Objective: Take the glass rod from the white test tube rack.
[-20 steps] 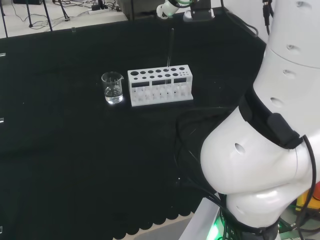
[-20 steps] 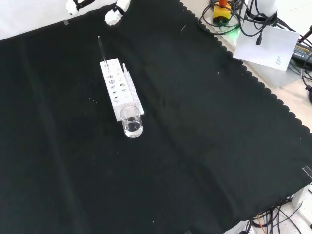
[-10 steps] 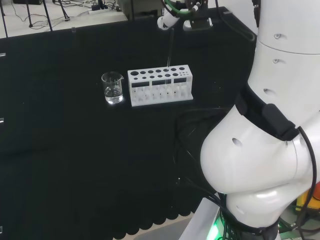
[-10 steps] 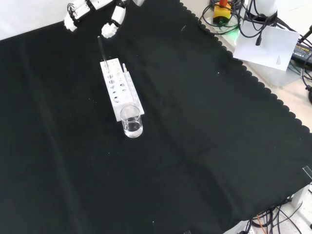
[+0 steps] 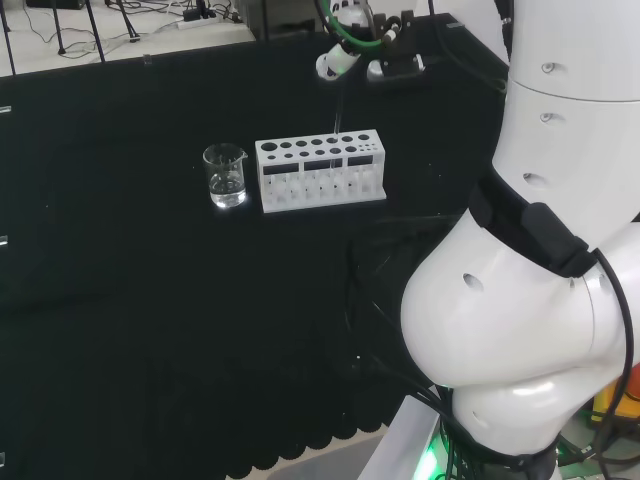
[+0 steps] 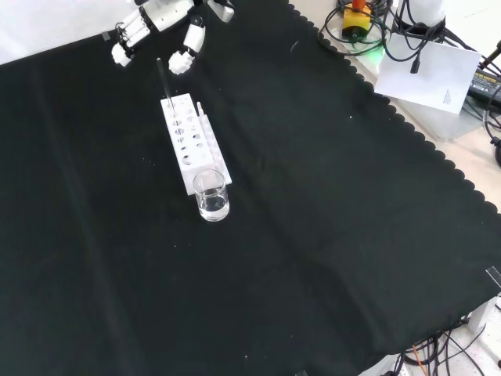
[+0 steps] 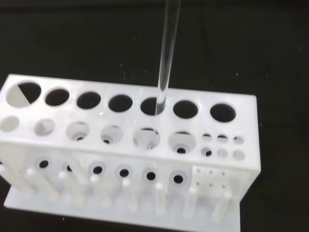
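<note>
The white test tube rack [image 6: 192,139] stands on the black cloth with a clear glass rod [image 6: 164,82] upright in one of its back holes. In the front view my hand [image 6: 156,14] hangs just above the rod's top, open, with fingers [image 6: 123,52] on one side and the thumb on the other, the rod's tip between them and untouched. In the head view the hand [image 5: 340,60] is over the rack [image 5: 320,172] and the faint rod [image 5: 339,115]. The wrist view looks down the rod [image 7: 167,53] into the rack [image 7: 130,145].
A glass beaker [image 6: 212,196] holding a little clear liquid stands against the rack's near end in the front view, and left of the rack [image 5: 225,176] in the head view. The arm's white links [image 5: 540,250] take up the head view's right side.
The hand has come down and in toward the rod's top, its fingers now straddling the tip. Rod, rack and beaker have not moved.
</note>
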`<state>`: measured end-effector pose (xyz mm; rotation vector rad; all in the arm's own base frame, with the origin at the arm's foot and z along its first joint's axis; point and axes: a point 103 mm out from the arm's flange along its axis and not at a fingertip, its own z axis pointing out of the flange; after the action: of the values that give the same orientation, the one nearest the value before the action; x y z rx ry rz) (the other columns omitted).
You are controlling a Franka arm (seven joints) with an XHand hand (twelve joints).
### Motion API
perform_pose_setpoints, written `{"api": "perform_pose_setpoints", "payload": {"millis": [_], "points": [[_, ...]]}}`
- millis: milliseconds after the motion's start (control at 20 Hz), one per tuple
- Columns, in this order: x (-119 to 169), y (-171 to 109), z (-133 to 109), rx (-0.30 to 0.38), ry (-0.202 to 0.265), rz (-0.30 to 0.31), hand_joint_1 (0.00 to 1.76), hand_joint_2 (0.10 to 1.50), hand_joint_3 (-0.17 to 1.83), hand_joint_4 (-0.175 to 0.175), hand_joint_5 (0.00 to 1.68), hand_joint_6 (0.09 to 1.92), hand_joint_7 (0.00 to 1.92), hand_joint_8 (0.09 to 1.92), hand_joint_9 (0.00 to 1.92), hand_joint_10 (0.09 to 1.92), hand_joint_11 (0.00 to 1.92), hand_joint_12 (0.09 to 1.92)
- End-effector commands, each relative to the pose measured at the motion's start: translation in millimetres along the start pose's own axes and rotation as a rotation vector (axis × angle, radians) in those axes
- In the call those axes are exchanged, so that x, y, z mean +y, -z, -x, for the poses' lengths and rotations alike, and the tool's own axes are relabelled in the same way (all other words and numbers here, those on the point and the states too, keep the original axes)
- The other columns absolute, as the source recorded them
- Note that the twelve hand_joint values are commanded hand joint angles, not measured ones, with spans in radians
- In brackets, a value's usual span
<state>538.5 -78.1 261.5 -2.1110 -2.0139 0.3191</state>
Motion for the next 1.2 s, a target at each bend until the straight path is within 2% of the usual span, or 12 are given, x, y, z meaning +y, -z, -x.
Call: {"api": "perform_pose_setpoints", "payload": {"millis": [50,300,600,650,750,850,1000,1200], "points": [[-0.2,-13.2,2.5,0.009,0.005,-0.004,0.54,0.98,0.50,-0.175,0.05,0.09,0.16,1.00,0.39,0.96,0.05,1.45],[-0.9,-12.3,6.5,0.008,0.010,0.020,0.58,0.97,0.52,-0.175,0.16,0.09,0.34,1.04,0.64,0.96,0.30,1.41],[0.1,-10.2,4.3,0.013,0.020,0.052,0.63,0.98,0.53,-0.175,0.32,0.09,0.54,1.04,0.83,1.01,0.60,1.32],[0.6,-10.7,3.1,0.008,0.022,0.051,0.64,0.98,0.53,-0.175,0.37,0.19,0.57,1.03,0.86,1.01,0.64,1.31],[2.3,-12.5,1.7,0.002,0.022,0.044,0.67,0.99,0.52,-0.175,0.39,0.60,0.62,1.02,0.90,1.01,0.70,1.28],[4.3,-15.3,1.5,-0.003,0.022,0.039,0.68,1.00,0.53,-0.175,0.37,0.87,0.66,1.03,0.93,1.01,0.73,1.27],[7.3,-18.4,3.6,0.001,0.013,0.046,0.72,0.99,0.55,-0.175,0.39,1.02,0.73,1.03,0.98,1.00,0.80,1.24],[9.4,-19.5,5.0,0.001,0.013,0.048,0.82,0.95,0.61,-0.175,0.42,1.07,0.79,1.03,1.06,1.00,0.98,1.17]]}}
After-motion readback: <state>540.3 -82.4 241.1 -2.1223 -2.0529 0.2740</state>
